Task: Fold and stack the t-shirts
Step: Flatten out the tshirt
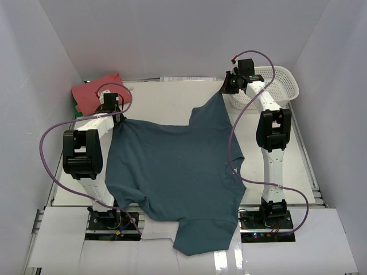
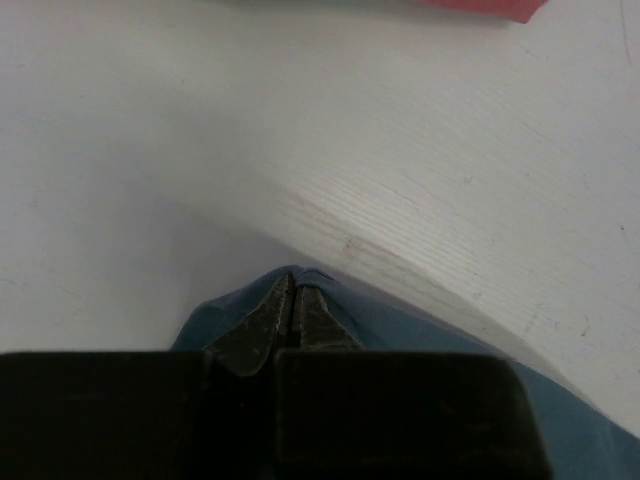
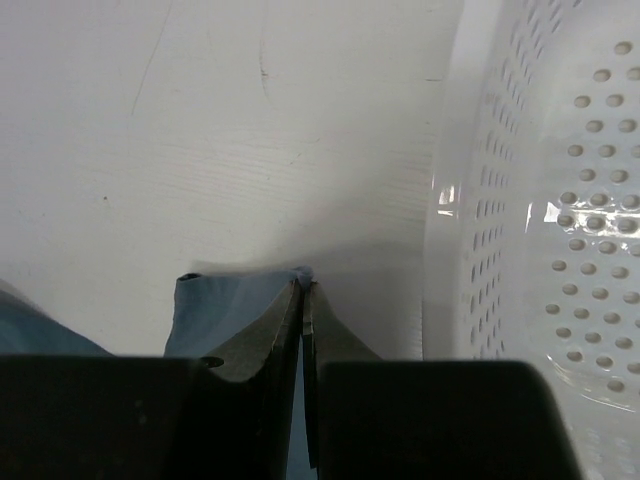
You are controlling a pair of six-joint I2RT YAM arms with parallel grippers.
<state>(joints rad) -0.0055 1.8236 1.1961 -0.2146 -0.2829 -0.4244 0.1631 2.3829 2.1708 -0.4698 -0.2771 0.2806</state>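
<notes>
A dark teal-blue t-shirt [image 1: 172,172] lies spread over the table's middle, its lower part hanging past the near edge. My left gripper [image 1: 117,117] is shut on the shirt's far left corner; in the left wrist view the blue cloth [image 2: 400,320] wraps round the closed left gripper [image 2: 292,285]. My right gripper [image 1: 225,89] is shut on the shirt's far right corner, lifted into a peak; the blue cloth [image 3: 215,305] shows pinched in the right gripper [image 3: 303,285]. A coral-red t-shirt [image 1: 94,91] lies folded at the far left corner, a strip of this red t-shirt [image 2: 480,8] visible in the left wrist view.
A white plastic lattice basket [image 1: 287,86] stands at the far right, its perforated wall [image 3: 540,200] close beside my right gripper. White walls enclose the table on three sides. Purple cables loop off both arms.
</notes>
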